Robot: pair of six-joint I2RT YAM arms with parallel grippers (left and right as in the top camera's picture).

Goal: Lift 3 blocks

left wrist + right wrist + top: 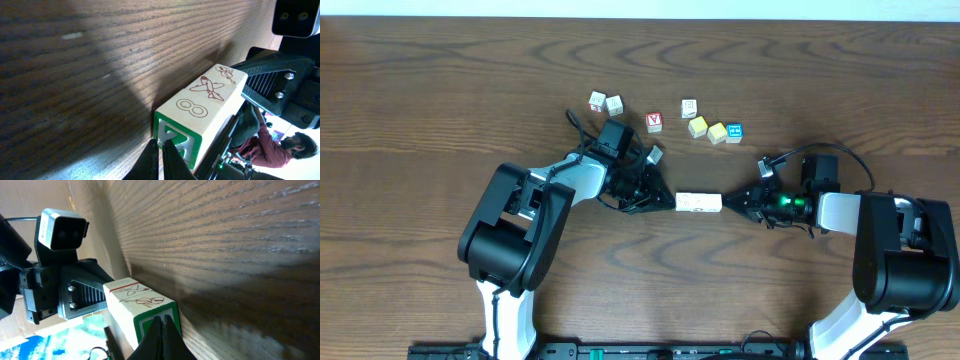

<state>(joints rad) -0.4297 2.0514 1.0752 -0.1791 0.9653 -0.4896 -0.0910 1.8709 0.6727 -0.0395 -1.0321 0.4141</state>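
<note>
Roughly at the middle of the bench (440, 90): left end effector (667, 200) has its jaws closed together, tips pressed on the left end face of the blocks (698, 203), clasping nothing. The blocks are three cream cubes touching end to end in one left-right row. Right end effector (730, 202) is likewise closed, tips against the row's right end. Cannot tell if the row clears the bench. Coloured cubes (717, 133) lie toward the far edge.
</note>
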